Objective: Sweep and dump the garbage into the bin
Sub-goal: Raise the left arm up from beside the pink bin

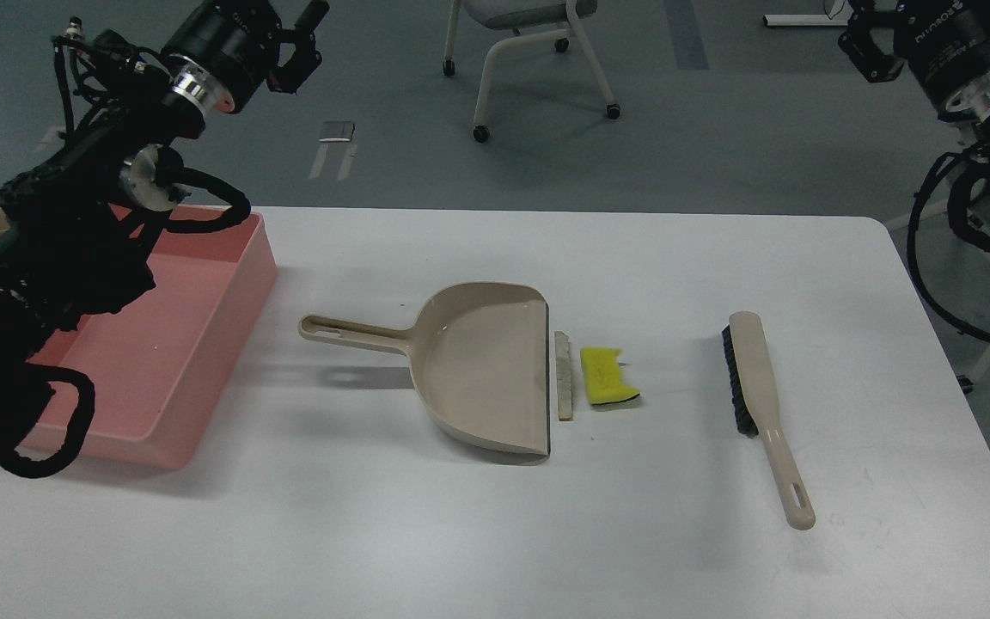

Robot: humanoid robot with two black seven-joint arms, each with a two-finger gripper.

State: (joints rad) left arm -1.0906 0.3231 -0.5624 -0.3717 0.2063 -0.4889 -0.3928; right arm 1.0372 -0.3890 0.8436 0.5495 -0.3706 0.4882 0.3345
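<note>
The garbage lies mid-table: a yellow notched sponge piece (607,376) and a thin white slice with a brown crust (563,376) that rests right against the dustpan's lip. The bin (170,365), a shallow pink tub, stands at the left, partly hidden behind my left arm. My left gripper (304,41) hangs high above the bin's far corner, fingers apart, holding nothing. My right gripper (866,43) is raised at the top right, off the table's far corner, dark and cut by the frame edge. Both grippers are far from the garbage.
A beige dustpan (486,370) lies with its mouth to the right and its handle pointing toward the bin. A beige hand brush (760,404) with black bristles lies to the right of the sponge. A chair (529,52) stands beyond the table.
</note>
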